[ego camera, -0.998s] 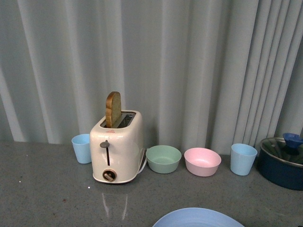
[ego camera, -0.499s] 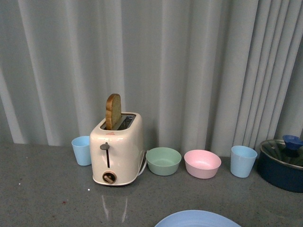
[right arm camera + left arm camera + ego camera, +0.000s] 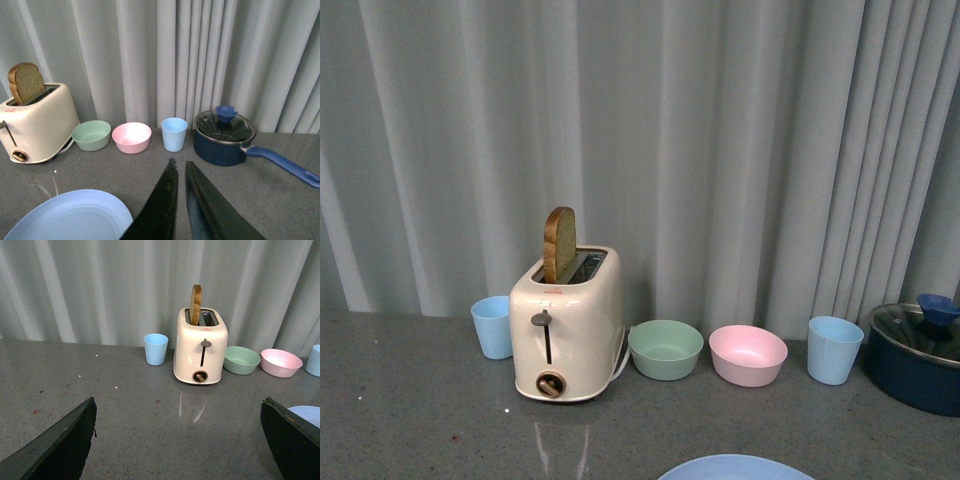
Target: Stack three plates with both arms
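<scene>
One plate only shows: the blue plate (image 3: 70, 215), flat on the table (image 3: 410, 400), cut off at 6 o'clock in front view and at the frame edge in both wrist views. Pink and cream plates aren't in any frame, so can't say where they sit or if a stack exists yet.

L gripper (image 3: 180, 440): jaws spread wide, nothing between them, over bare table. R gripper (image 3: 181, 200): fingers nearly together w/ a thin gap, holding nothing, just beside the blue plate's rim.

Risks, as I judge them:
- R fingers that close can't take a rim; would need to open first, else they'd just shove the plate.
- Plate is shallow and matte; a pinch at the edge may slip or tilt it.
- Clutter at 12 o'clock: toaster (image 3: 566, 325) w/ bread (image 3: 558, 245), green bowl (image 3: 665, 349), pink bowl (image 3: 748, 355), two cups, pot (image 3: 225, 137) w/ long handle at 3 o'clock. A wide swing could clip the handle or a cup.

Hard to tell: how high either gripper is above the table.
</scene>
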Controlling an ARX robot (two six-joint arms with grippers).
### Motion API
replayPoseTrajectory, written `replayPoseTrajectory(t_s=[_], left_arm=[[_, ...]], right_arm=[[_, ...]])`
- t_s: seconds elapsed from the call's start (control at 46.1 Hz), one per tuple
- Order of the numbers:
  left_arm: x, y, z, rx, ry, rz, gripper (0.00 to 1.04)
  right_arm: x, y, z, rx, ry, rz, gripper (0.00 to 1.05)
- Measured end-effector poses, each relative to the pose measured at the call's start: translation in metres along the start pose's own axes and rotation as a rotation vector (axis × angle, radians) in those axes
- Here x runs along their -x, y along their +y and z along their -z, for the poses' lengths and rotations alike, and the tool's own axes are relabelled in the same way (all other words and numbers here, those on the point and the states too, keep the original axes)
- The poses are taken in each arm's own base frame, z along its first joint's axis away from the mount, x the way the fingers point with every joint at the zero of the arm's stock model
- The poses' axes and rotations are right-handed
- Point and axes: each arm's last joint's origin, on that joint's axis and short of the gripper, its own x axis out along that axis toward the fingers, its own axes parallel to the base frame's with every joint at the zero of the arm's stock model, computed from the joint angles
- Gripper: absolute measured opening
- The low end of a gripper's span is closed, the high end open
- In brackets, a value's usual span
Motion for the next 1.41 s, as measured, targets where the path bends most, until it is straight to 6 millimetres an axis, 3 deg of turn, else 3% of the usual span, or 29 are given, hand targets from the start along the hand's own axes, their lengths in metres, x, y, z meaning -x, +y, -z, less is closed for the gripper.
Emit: replayPoseTrajectory(t_s=[0.043, 0.911, 1.41], left_arm=[[0.0, 0.0, 0.0, 0.0, 0.0, 0.0, 0.98], [0.0, 0.0, 0.0, 0.0, 0.0, 0.0, 0.98], [0.0, 0.0, 0.0, 0.0, -0.001, 0.0, 0.98]], right_arm=[[0.001, 0.0, 0.004, 0.004, 0.003, 0.0, 0.02], [0.024, 0.0, 0.045, 0.006, 0.019, 0.0, 0.03], [0.029, 0.0, 0.043, 0.007, -0.009, 0.0, 0.03]])
